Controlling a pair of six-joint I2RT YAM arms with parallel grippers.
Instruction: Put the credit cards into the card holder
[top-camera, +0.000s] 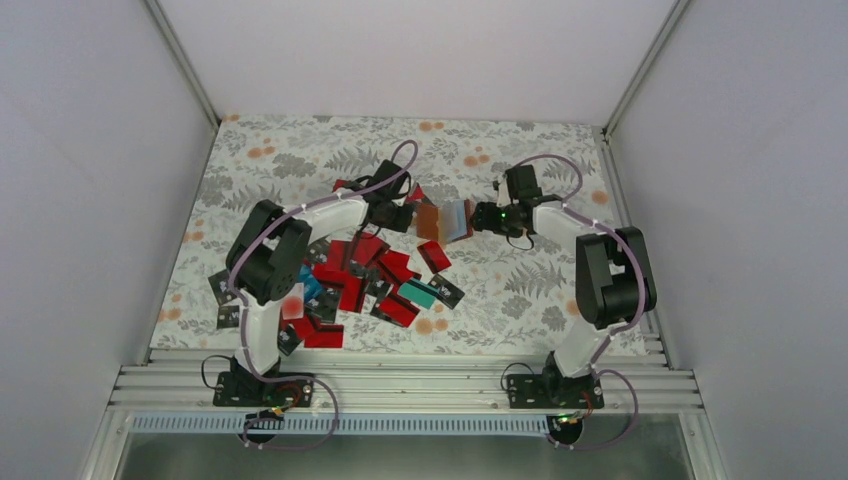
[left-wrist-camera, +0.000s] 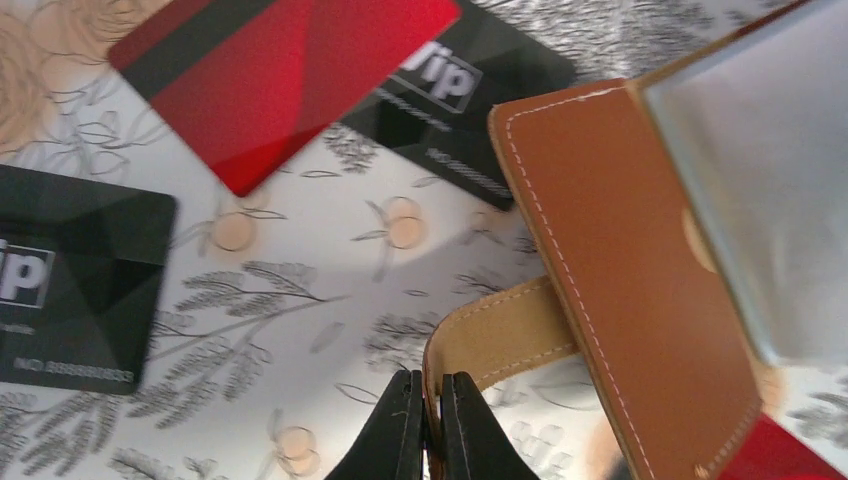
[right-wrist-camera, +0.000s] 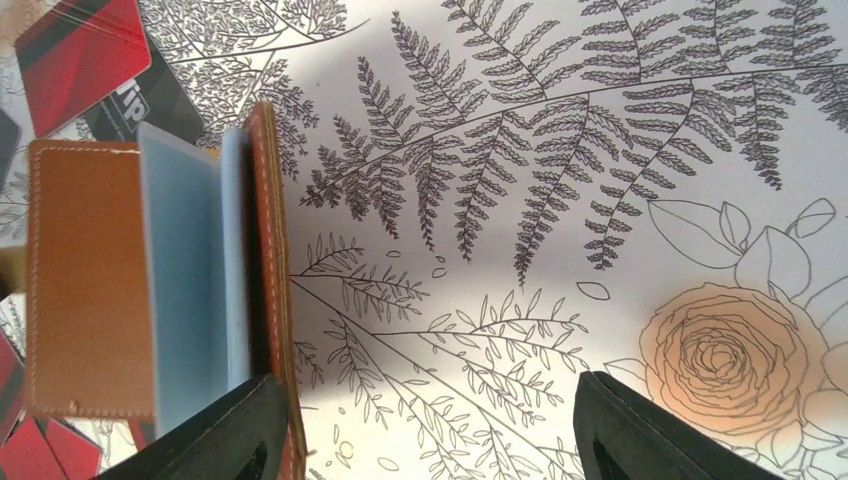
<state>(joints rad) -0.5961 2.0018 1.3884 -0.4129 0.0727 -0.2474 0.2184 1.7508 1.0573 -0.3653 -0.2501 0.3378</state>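
Note:
The brown card holder (top-camera: 443, 221) stands open between my two grippers, its greyish-blue pockets (right-wrist-camera: 190, 270) fanned out. My left gripper (left-wrist-camera: 430, 388) is shut on the holder's tan strap (left-wrist-camera: 500, 330), just left of the brown cover (left-wrist-camera: 620, 270). My right gripper (right-wrist-camera: 430, 430) is open and nothing lies between its fingers. Its left finger (right-wrist-camera: 230, 435) sits against the holder's right cover (right-wrist-camera: 265, 250). The credit cards (top-camera: 360, 280) lie in a red and black pile in front of the left arm. A red card (left-wrist-camera: 280, 70) and black cards (left-wrist-camera: 70, 275) lie near the holder.
The table has a floral cloth (top-camera: 520, 290) and white walls on three sides. A teal card (top-camera: 420, 293) lies at the pile's right edge. The left arm (top-camera: 270, 260) reaches over the pile. The metal rail (top-camera: 400, 385) runs along the near edge.

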